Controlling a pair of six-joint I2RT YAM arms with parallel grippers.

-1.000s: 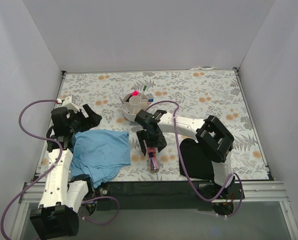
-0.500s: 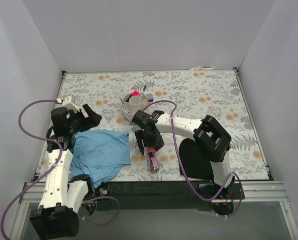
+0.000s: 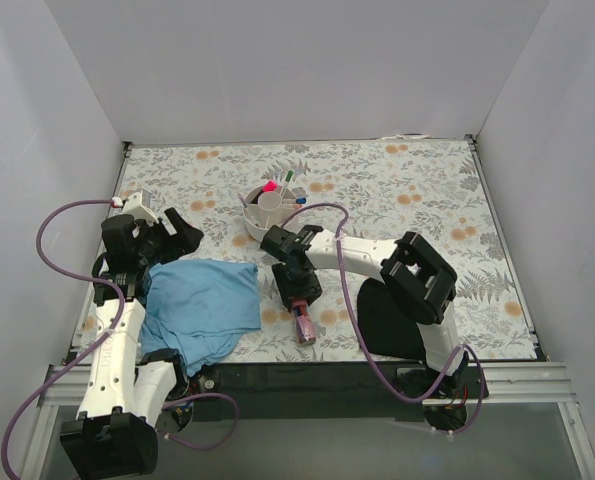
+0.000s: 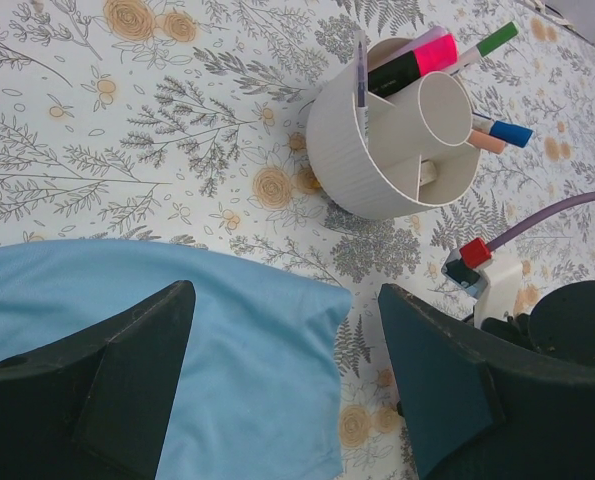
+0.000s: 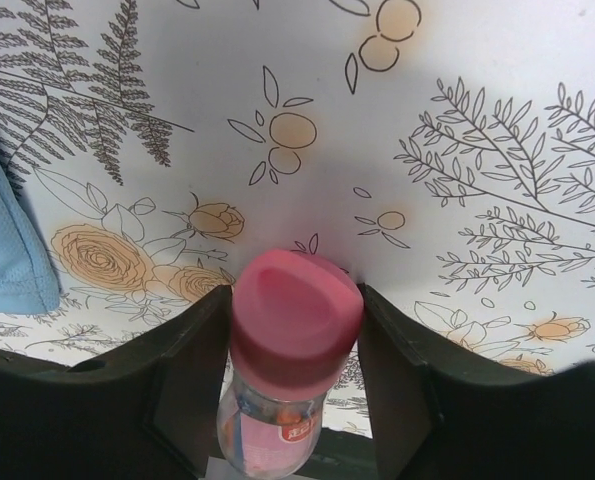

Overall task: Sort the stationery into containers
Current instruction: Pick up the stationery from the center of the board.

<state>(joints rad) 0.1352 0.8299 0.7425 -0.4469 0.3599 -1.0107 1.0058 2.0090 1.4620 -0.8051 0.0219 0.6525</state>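
My right gripper (image 3: 300,300) is shut on a stubby pink tube (image 3: 304,326) with a pink cap, held low over the floral table; in the right wrist view the tube (image 5: 295,330) sits between both fingers of that gripper (image 5: 295,296). The white round organiser (image 3: 270,212) stands behind it, holding a pink highlighter (image 4: 417,60), a green-capped pen (image 4: 492,40) and a blue-capped marker (image 4: 507,133). The organiser also shows in the left wrist view (image 4: 377,170). My left gripper (image 3: 167,238) is open and empty above the blue cloth, its jaws wide apart in its wrist view (image 4: 285,300).
A blue cloth (image 3: 197,305) lies at the near left, also in the left wrist view (image 4: 177,340). A black cloth (image 3: 387,315) lies under the right arm at the near right. White walls enclose the table on three sides.
My right wrist has shifted slightly left and nearer with the pink tube between its fingers. The left arm has not moved.
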